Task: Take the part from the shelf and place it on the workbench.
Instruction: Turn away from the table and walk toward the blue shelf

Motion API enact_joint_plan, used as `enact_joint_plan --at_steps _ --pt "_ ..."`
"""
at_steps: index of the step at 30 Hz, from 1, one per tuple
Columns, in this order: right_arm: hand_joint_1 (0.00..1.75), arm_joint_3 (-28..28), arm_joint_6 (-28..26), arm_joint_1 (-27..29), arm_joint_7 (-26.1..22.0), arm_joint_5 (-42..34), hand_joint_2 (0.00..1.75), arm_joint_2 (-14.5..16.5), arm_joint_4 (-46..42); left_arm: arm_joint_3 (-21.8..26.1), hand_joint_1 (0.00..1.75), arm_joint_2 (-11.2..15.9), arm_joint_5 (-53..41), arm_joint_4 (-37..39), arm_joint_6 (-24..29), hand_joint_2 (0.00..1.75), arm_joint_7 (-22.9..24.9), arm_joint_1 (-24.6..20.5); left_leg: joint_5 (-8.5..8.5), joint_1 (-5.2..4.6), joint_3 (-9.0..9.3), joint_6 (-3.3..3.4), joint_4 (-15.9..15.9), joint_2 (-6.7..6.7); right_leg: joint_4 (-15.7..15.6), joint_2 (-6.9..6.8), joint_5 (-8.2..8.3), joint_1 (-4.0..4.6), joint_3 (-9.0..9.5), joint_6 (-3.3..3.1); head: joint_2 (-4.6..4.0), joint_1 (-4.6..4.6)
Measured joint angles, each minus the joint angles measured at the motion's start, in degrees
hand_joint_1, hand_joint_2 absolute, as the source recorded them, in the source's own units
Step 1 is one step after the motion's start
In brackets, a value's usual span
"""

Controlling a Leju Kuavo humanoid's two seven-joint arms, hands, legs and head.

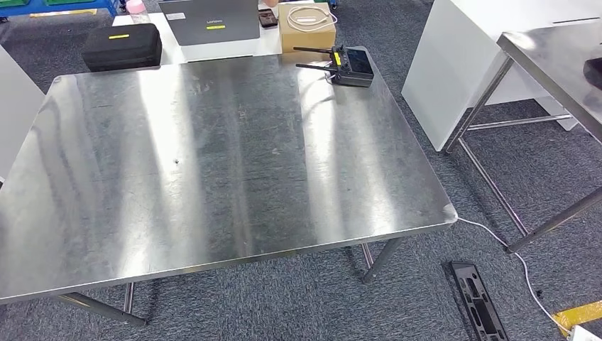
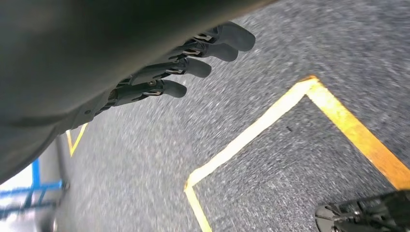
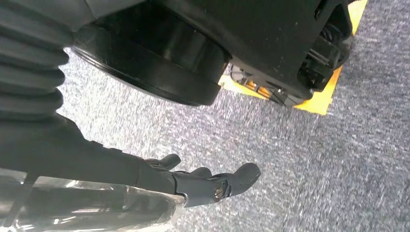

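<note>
The steel workbench [image 1: 213, 163] lies straight ahead in the head view, its broad top bare in the middle. In the right wrist view my right hand [image 3: 193, 181] hangs over the carpet and grips a dark part wrapped in clear, shiny plastic [image 3: 92, 208]; the thumb and fingers curl around it, and most of the part is hidden. My left hand [image 2: 188, 63] hangs by my side above the floor, fingers stretched out and apart, holding nothing.
A black remote controller with antennas [image 1: 348, 67] sits at the bench's far right corner. Behind it are a black case [image 1: 122, 46], a laptop [image 1: 213, 21] and a cardboard box [image 1: 307, 28]. A second steel table [image 1: 554, 64], a black tray [image 1: 479, 298] and a white cable lie right.
</note>
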Motion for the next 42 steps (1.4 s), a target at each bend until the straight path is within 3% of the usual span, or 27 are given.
enact_joint_plan --at_steps 6,10,13,17,18,22,36,40,42 --pt "0.00 0.41 -1.09 -0.20 -0.69 2.24 1.75 0.18 0.00 3.21 0.00 0.73 1.14 -0.21 -0.97 0.00 0.26 -0.06 0.00 0.01 0.00 0.00 0.00 0.00 0.00 0.00 -0.01 0.00 -0.05 -0.01 0.01 -0.01" --pt "0.00 0.33 -2.78 -0.27 -0.77 1.43 1.75 0.17 0.00 3.92 0.00 0.88 0.56 -0.26 -0.26 1.75 -1.23 -0.11 0.00 0.00 0.02 0.00 0.00 0.00 0.00 0.00 -0.01 0.00 -0.14 -0.01 0.01 -0.01" --pt "0.00 -0.33 -4.40 -0.29 -0.36 -0.01 1.75 0.14 0.00 3.97 0.00 0.86 -0.21 -0.27 -0.07 1.75 -1.83 -0.17 0.00 0.00 0.03 0.00 0.00 -0.01 0.00 0.00 -0.02 0.00 -0.15 -0.01 0.01 -0.01" --pt "0.00 -1.39 -5.15 -0.20 -1.41 -1.29 1.75 0.10 0.00 4.04 0.00 0.63 0.15 -0.27 -0.83 0.00 -1.94 -0.20 0.00 0.00 0.03 0.00 0.00 -0.01 0.00 0.00 -0.01 0.00 -0.13 -0.01 0.00 0.00" --pt "0.00 -1.67 -5.07 -0.19 -1.97 -1.68 1.75 0.10 0.00 4.20 0.00 0.56 0.61 -0.27 -0.93 0.00 -2.11 -0.22 0.00 0.00 0.03 0.00 0.00 -0.01 0.00 0.00 -0.01 0.00 -0.13 -0.01 0.00 0.00" --pt "0.00 -2.90 -4.98 -0.13 -2.65 -2.21 0.00 0.20 0.00 5.51 0.00 0.34 2.63 -0.27 -0.93 0.00 -3.20 -0.33 0.00 0.00 0.03 0.00 0.00 0.00 0.00 0.00 -0.01 0.00 -0.06 -0.01 0.00 -0.01" --pt "0.00 -3.12 -4.74 -0.14 -5.27 -0.94 0.00 0.20 0.00 6.17 0.00 0.29 1.14 -0.27 -1.54 0.00 -3.26 -0.62 0.00 0.00 0.03 0.00 0.00 -0.01 0.00 0.00 -0.01 0.00 -0.07 -0.01 0.00 -0.01" --pt "0.00 -3.14 -4.76 -0.16 -4.47 -0.07 1.75 0.19 0.00 6.17 0.00 0.12 0.87 -0.27 -1.43 0.00 -3.03 -0.62 0.00 -0.01 0.03 0.00 0.00 -0.01 0.00 0.00 -0.01 0.00 -0.05 -0.01 0.00 -0.01" --pt "0.00 -3.15 -4.79 -0.15 -4.08 -0.01 1.75 0.19 0.00 6.10 0.00 0.02 0.34 -0.27 -1.53 0.00 -2.99 -0.62 0.00 -0.01 0.03 0.00 0.00 -0.01 0.00 0.00 -0.01 0.00 -0.04 -0.01 0.00 -0.01"
